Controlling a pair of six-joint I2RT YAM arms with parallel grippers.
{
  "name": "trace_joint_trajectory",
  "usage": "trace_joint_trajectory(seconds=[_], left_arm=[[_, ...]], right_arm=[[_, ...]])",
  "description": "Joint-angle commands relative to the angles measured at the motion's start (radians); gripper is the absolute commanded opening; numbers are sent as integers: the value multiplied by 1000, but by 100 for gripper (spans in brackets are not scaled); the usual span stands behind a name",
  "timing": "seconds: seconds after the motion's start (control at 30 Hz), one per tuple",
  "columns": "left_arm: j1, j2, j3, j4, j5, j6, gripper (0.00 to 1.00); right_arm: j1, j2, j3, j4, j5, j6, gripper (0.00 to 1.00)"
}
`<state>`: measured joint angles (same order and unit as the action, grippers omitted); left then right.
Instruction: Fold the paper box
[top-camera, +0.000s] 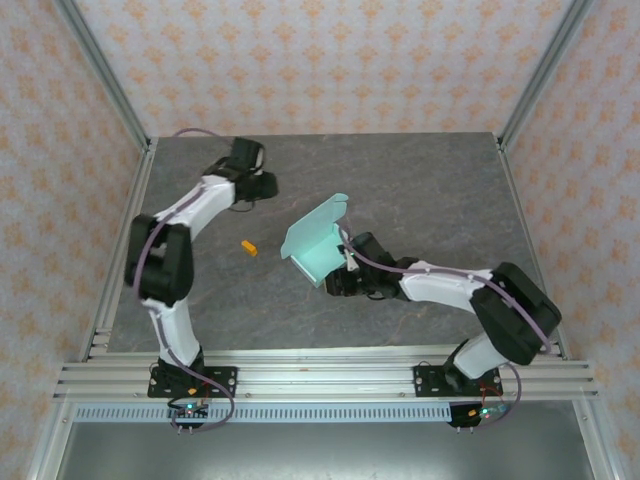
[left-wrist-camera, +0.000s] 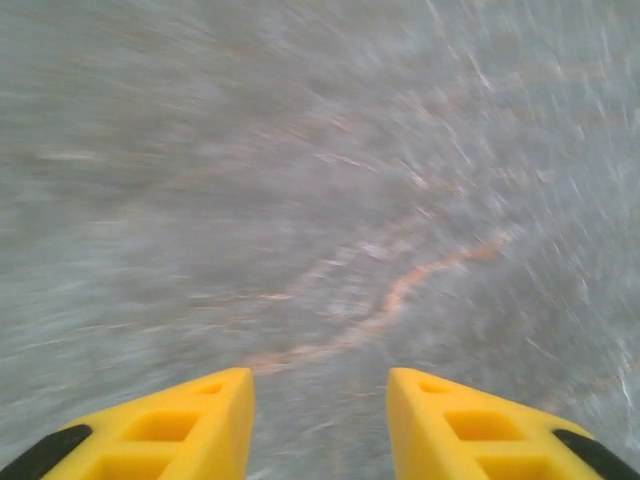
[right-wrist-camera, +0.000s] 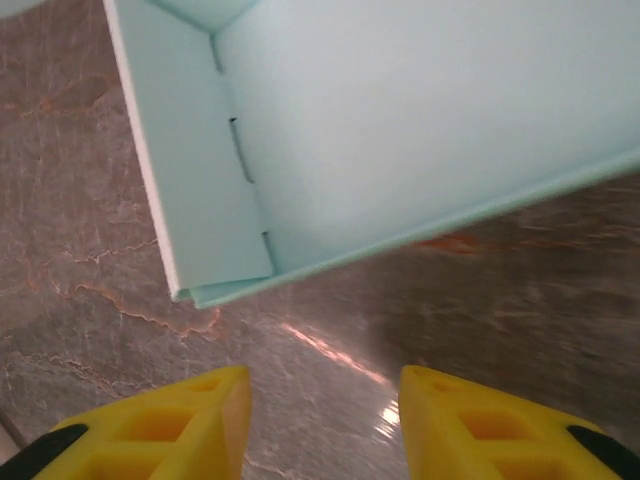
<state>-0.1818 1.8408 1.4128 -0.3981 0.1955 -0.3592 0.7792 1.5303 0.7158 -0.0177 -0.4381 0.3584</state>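
Paper box (top-camera: 315, 245) stands partly formed near the middle of the worktop (top-camera: 430, 190), with one rounded flap pointing away from the arm bases. From the right wrist camera I see its pale mint interior and one side wall raised along a slotted fold; I cannot tell whether the base lies flat. Right end effector (right-wrist-camera: 325, 385) sits just short of the box's near edge, with its yellow fingers apart, nothing between them and no contact with the card. Left end effector (left-wrist-camera: 320, 390) is at the far left of the worktop, well apart from the box, fingers likewise apart over bare surface; that view is blurred. Small orange piece (top-camera: 249, 247) lies left of the box.
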Motion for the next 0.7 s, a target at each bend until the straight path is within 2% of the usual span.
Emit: trace_joint_trajectory(seconds=[0.0, 0.23, 0.43, 0.53, 0.67], left_arm=[[28, -130, -165, 95, -97, -48, 43], [114, -335, -478, 216, -179, -125, 49], [118, -409, -577, 252, -216, -129, 52], [117, -424, -593, 254, -187, -127, 53], [115, -454, -620, 265, -121, -133, 53]], right_arm=[[46, 56, 67, 97, -4, 20, 42], [99, 168, 155, 190, 18, 45, 40], [101, 243, 239, 200, 22, 28, 40], [101, 185, 219, 150, 71, -5, 42], [99, 33, 164, 1, 212, -73, 45]])
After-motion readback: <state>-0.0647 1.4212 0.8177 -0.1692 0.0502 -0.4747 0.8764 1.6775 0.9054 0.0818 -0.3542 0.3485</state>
